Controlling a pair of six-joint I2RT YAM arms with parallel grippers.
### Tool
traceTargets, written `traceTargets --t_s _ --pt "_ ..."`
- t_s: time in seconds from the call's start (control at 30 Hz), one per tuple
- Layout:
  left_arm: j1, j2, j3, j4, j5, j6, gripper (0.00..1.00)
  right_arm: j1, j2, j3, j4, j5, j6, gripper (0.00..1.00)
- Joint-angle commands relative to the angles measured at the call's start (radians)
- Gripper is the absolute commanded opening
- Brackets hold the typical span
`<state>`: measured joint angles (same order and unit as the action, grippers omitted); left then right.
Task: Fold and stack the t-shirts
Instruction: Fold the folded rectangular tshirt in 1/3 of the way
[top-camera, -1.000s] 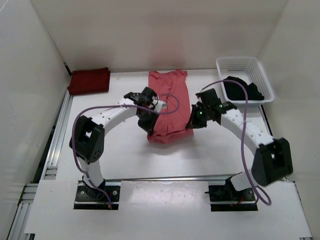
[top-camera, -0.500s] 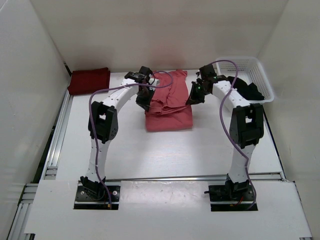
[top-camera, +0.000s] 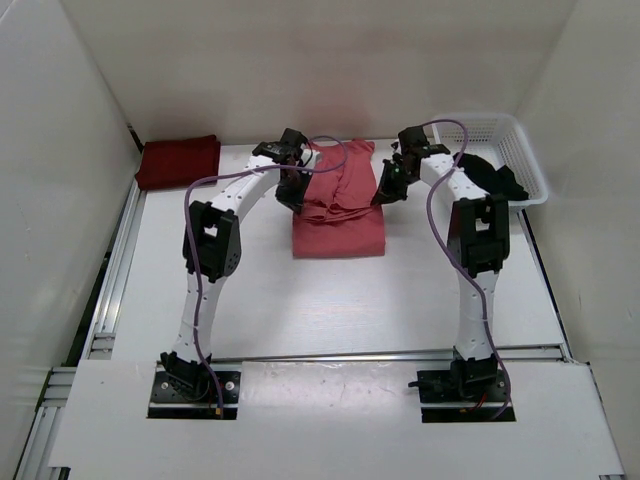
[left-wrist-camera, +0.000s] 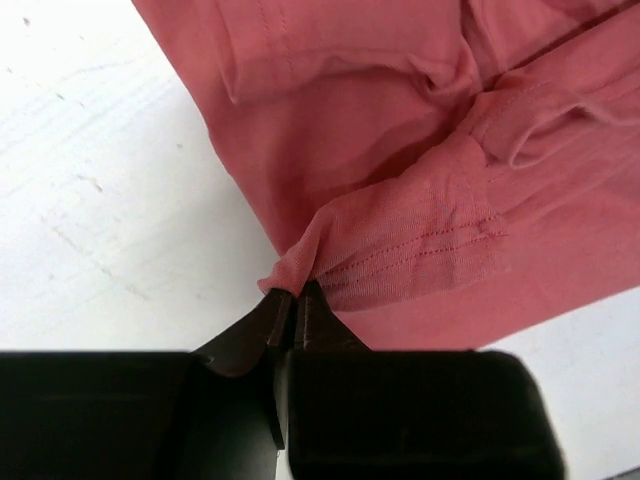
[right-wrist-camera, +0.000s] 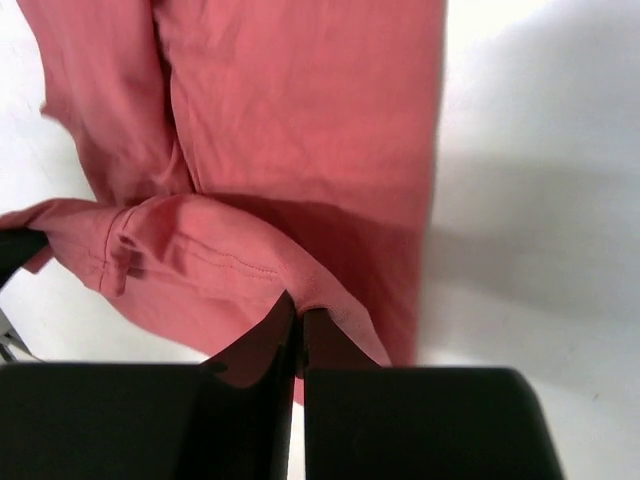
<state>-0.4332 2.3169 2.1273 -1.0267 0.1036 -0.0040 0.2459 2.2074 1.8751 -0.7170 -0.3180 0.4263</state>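
Note:
The salmon pink t-shirt (top-camera: 338, 215) lies at the table's far middle, its near hem folded back over itself. My left gripper (top-camera: 293, 197) is shut on its left hem corner (left-wrist-camera: 300, 265). My right gripper (top-camera: 381, 193) is shut on its right hem corner (right-wrist-camera: 320, 300). Both hold the hem just above the cloth. The dark maroon t-shirt (top-camera: 178, 161) lies folded at the far left. The black t-shirt (top-camera: 480, 178) sits in the white mesh basket (top-camera: 487, 128) at the far right.
White walls close in the table at the back and both sides. A metal rail (top-camera: 108, 290) runs along the left edge. The left arm's cable loops over the shirt's far end.
Both grippers carried the pink shirt's near hem away from me, folding it over the far half. In the last half second they moved only slightly.

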Motion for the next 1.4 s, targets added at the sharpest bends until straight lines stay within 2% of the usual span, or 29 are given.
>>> traceTargets --t_s 0.0,0.03,0.07,0.13,0.17,0.2,0.27,0.3,0.37,0.47,0.57,0.6,0.73,0.87,1.0,1.13,1.37 --pt "0.017 0.002 0.045 0.042 -0.018 0.004 0.17 -0.014 0.034 0.084 -0.009 -0.039 -0.008 0.0" --pt "0.017 0.018 0.045 0.042 -0.018 0.004 0.23 -0.023 0.034 0.084 -0.009 -0.039 -0.008 0.03" --pt "0.017 0.018 0.045 0.042 -0.018 0.004 0.26 -0.023 0.047 0.084 -0.009 -0.039 0.002 0.18" --pt "0.017 0.032 0.045 0.031 -0.018 0.004 0.34 -0.033 0.06 0.11 -0.009 -0.039 0.014 0.34" --pt "0.017 0.032 0.045 0.031 -0.043 0.004 0.44 -0.033 0.07 0.122 -0.009 -0.049 0.014 0.41" --pt "0.017 0.032 0.033 0.031 -0.053 0.004 0.48 -0.043 0.071 0.137 -0.009 -0.049 0.014 0.51" --pt "0.027 0.032 0.033 0.031 -0.099 0.004 0.57 -0.043 0.071 0.185 -0.009 -0.059 0.014 0.57" --pt "0.037 0.018 0.043 0.031 -0.108 0.004 0.67 -0.043 0.046 0.194 0.002 -0.029 0.014 0.59" --pt "0.063 -0.013 0.078 0.04 -0.123 0.004 0.75 -0.043 0.003 0.173 0.017 0.014 0.003 0.59" --pt "0.089 -0.082 0.077 0.059 -0.16 0.004 0.81 0.015 -0.157 -0.005 0.072 0.127 -0.043 0.53" --pt "0.112 -0.174 -0.041 0.094 -0.16 0.004 0.81 0.105 -0.258 -0.196 0.129 0.191 -0.087 0.31" --pt "0.113 -0.194 -0.079 0.094 -0.16 0.004 0.81 0.128 -0.268 -0.23 0.142 0.191 -0.098 0.2" --pt "0.145 -0.238 -0.231 0.103 -0.16 0.004 0.82 0.248 -0.203 -0.249 0.166 0.215 -0.086 0.02" --pt "0.169 -0.248 -0.289 0.103 -0.148 0.004 0.82 0.311 -0.101 -0.153 0.186 0.227 -0.054 0.0" --pt "0.178 -0.267 -0.323 0.103 -0.148 0.004 0.83 0.32 -0.02 -0.058 0.162 0.237 -0.014 0.0" --pt "0.189 -0.267 -0.333 0.103 -0.148 0.004 0.83 0.32 -0.002 -0.057 0.162 0.227 0.005 0.0" --pt "0.198 -0.267 -0.333 0.103 -0.13 0.004 0.83 0.32 0.061 -0.019 0.149 0.336 0.005 0.0"
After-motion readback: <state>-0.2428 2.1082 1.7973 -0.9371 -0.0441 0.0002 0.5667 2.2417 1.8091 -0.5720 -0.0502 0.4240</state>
